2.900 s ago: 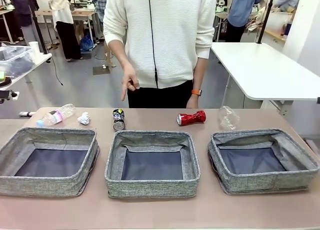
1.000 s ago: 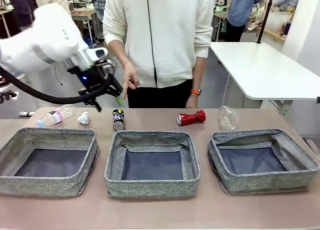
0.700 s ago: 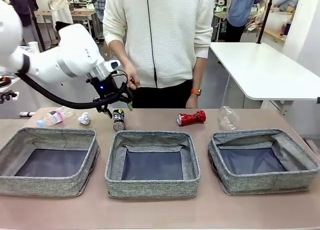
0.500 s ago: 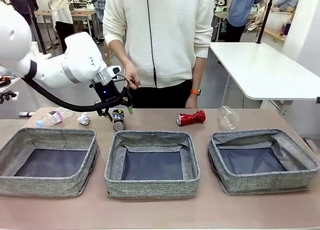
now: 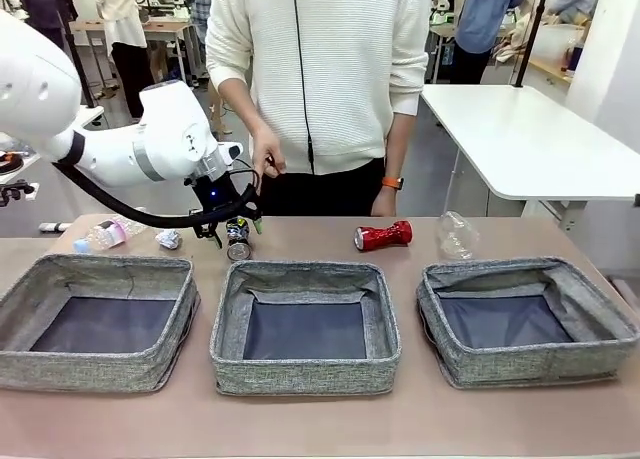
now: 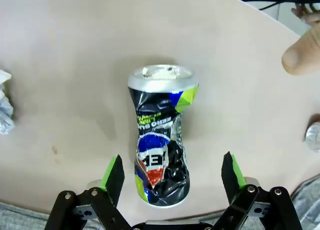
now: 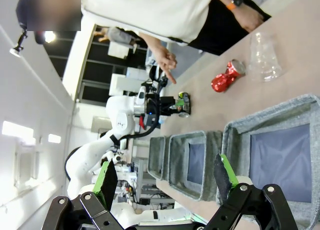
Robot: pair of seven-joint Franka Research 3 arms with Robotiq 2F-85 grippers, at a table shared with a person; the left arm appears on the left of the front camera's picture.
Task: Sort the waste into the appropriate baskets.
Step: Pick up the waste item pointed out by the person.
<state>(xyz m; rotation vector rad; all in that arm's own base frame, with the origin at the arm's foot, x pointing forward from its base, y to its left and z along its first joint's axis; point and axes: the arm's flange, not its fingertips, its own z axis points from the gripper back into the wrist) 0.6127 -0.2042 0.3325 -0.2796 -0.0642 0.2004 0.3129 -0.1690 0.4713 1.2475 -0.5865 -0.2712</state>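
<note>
L gripper (image 6: 172, 162), wide open & empty, has a finger each side of the dented dark printed metal can (image 6: 159, 135) near the table's (image 6: 60, 64) far edge. Can looks light, bendy; best to grab its thin middle.

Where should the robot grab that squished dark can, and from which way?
Probably at the crumpled waist of the dark can, coming down from above. The can seems to lie on its side on the table, and its middle is pinched narrower than its ends, so fingers should settle there. The open left gripper has a finger at each long side.
</note>
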